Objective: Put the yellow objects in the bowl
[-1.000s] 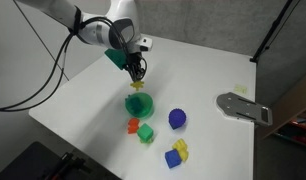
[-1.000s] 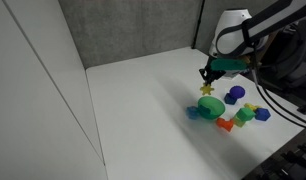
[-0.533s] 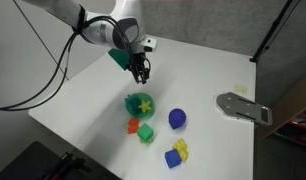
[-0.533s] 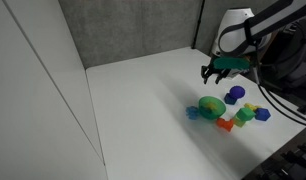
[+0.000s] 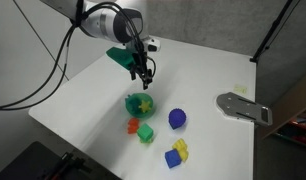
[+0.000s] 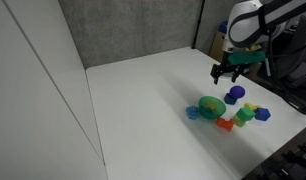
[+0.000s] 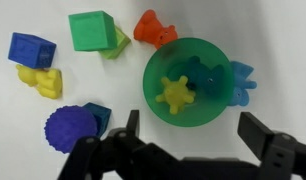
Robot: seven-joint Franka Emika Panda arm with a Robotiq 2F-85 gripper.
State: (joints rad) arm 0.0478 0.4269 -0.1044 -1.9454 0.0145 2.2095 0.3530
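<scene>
A translucent green bowl stands on the white table and holds a yellow star-shaped piece; both exterior views show the bowl too. A second yellow piece, rounded, lies on the table beside a blue cube, apart from the bowl; an exterior view has it near the table's front edge. My gripper hangs open and empty above the bowl, its two dark fingers spread wide. In both exterior views the gripper is well clear of the rim.
Around the bowl lie an orange piece, a green cube, a dark blue ball and a light blue piece touching the bowl's side. A grey metal plate sits at the table's edge.
The gripper held the yellow star over the bowl, then opened. The star now lies in the bowl, and the gripper has risen and moved away from it.
</scene>
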